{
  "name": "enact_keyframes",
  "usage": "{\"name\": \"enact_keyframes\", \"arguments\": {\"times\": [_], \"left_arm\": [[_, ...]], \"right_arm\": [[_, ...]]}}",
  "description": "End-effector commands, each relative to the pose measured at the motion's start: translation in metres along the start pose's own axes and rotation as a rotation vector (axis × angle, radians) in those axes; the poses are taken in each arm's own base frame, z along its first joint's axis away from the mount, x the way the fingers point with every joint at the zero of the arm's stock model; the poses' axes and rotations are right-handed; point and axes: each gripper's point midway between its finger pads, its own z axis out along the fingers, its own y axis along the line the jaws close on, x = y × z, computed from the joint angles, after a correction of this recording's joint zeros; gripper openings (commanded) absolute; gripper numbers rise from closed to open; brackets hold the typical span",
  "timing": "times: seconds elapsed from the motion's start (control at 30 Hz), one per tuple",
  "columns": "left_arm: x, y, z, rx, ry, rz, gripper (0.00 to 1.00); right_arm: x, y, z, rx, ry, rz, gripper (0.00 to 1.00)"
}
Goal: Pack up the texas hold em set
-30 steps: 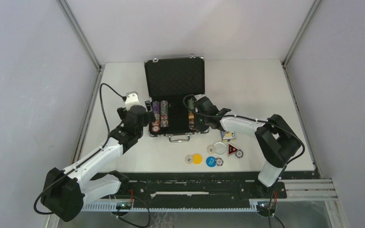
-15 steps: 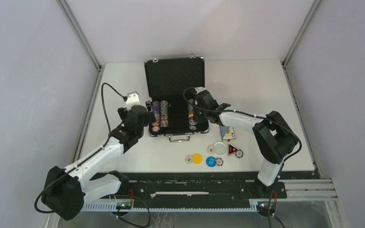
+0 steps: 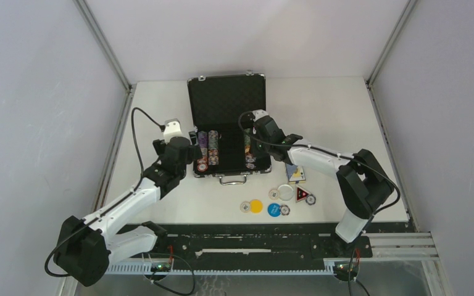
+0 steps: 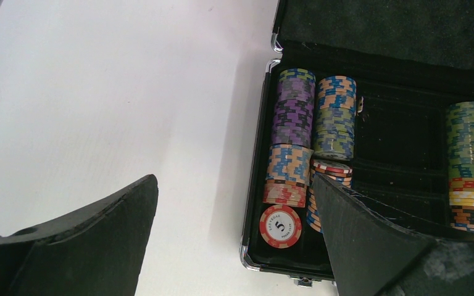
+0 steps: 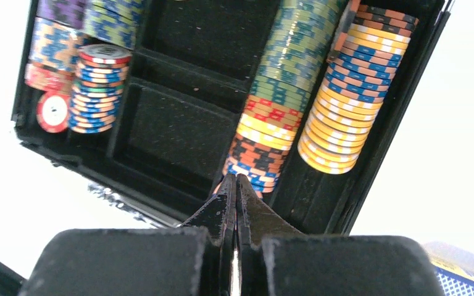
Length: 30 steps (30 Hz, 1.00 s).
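Top external view first: the black briefcase [image 3: 226,102] lies open at the middle of the white tabletop [image 3: 345,111] — lid standing up at the far side, tray and metal handle [image 3: 233,179] facing the arms. Rows of poker chips [image 4: 293,123] fill the tray's left end, more rows [image 5: 345,92] fill its right end, and the compartments between them show only black lining. One red chip [image 4: 280,226] lies face up at the near left corner of the tray.

From where I stand, the left pincer [image 4: 234,180] hangs spread wide at the case's left edge with nothing between its fingers; one finger is over the tabletop, the other over the chip rows. The right pincer [image 5: 235,182] is pressed fully closed with nothing in it, its tips right at the near end of a chip row — whether they touch it I cannot tell.

Near the handle, out on the tabletop, lie the card deck [image 3: 295,174], a white button [image 3: 286,192], a yellow button [image 3: 256,205], a blue button [image 3: 274,209] and the red-black triangle token [image 3: 302,198].
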Motion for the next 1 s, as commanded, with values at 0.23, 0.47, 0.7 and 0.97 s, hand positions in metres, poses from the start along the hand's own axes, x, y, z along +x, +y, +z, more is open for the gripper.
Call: {"name": "enact_keyframes", "arguments": {"times": [0.23,0.47,0.7,0.97], "left_arm": [[-0.033,-0.012,-0.008,0.057,-0.074,-0.061,1.00],[-0.031,-0.018,-0.008,0.085,-0.065,-0.065,1.00],[-0.030,-0.016,-0.008,0.078,-0.067,-0.058,1.00],[-0.026,-0.013,-0.007,0.066,-0.059,-0.047,1.00]], "right_arm": [[0.023,0.023,-0.026,-0.049,-0.032,-0.026,0.00],[0.044,0.021,-0.020,-0.054,0.004,-0.011,0.00],[0.047,0.022,-0.009,-0.061,0.016,-0.011,0.00],[0.051,0.017,0.001,-0.054,0.034,-0.005,0.00]]}}
